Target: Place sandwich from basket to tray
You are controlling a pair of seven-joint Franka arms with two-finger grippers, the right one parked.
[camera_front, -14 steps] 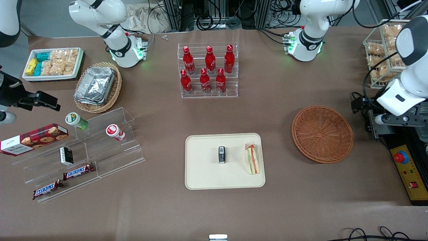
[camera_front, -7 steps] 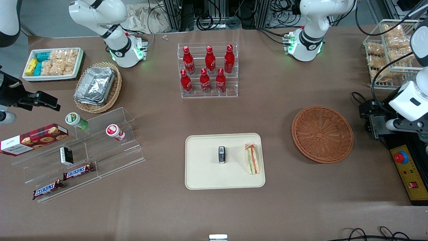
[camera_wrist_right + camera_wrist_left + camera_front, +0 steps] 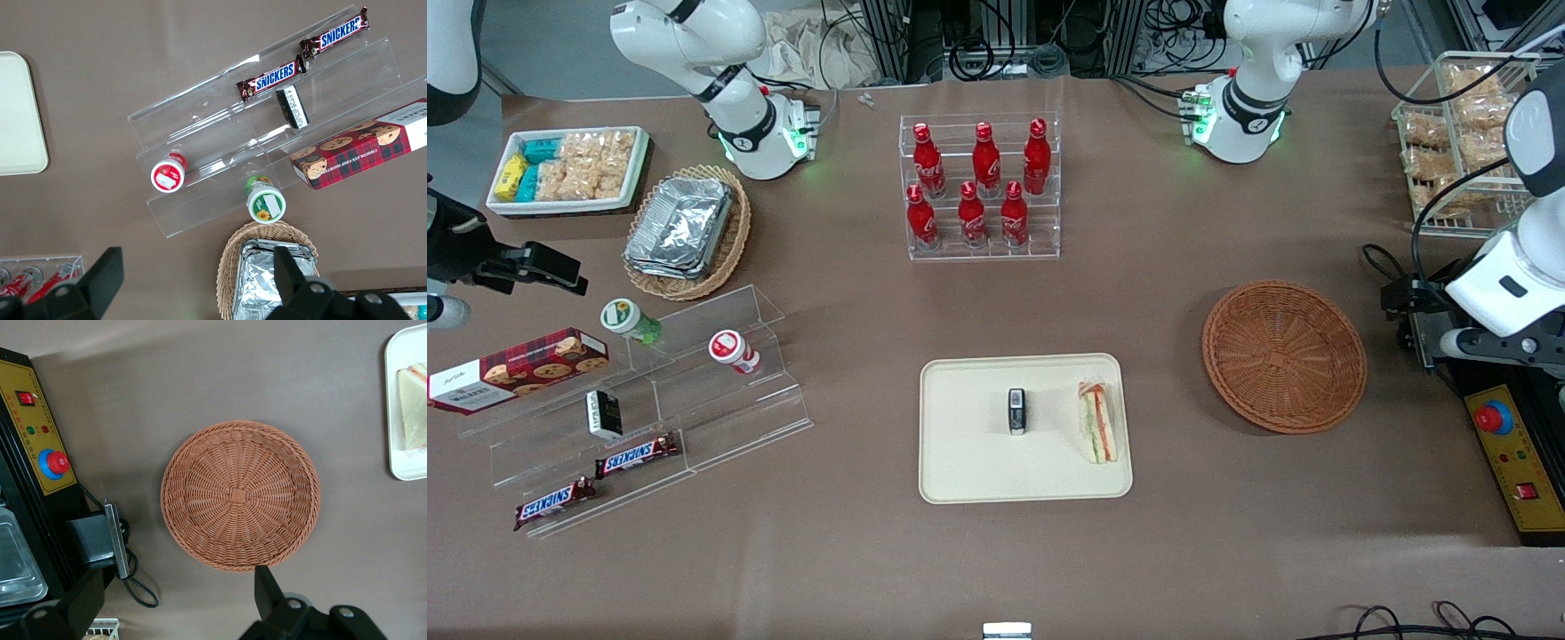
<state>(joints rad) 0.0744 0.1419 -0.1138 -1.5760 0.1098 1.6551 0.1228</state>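
Open-fingered and holding nothing, my gripper [image 3: 173, 610] hangs high above the table, beside the wicker basket [image 3: 1284, 356] toward my arm's end. Well apart from that basket, the sandwich [image 3: 1097, 422] lies on the cream tray [image 3: 969, 462], beside a small dark object [image 3: 1016, 411].

1. Front view: bright, even overhead light. Brown table cloth [image 3: 854, 551] evenly lit, no hot spots.
2. Shadows short and soft. Round reddish-brown wicker basket [image 3: 1284, 356] throws a faint dark crescent on the side nearer the front cam. Cream rectangular tray [image 3: 969, 471] has a thin rim shadow only.
3. Glare: white streaks on crumpled foil trays [image 3: 680, 227] and clear acrylic stepped shelf [image 3: 720, 391].
4. Green LED glow at white arm base [image 3: 805, 147].
5. Left wrist view: black two-finger gripper [image 3: 167, 603], fingers spread wide, hangs above the cloth just beside the basket. It reads near-black w/ little detail. Cloth brightness uneven there.
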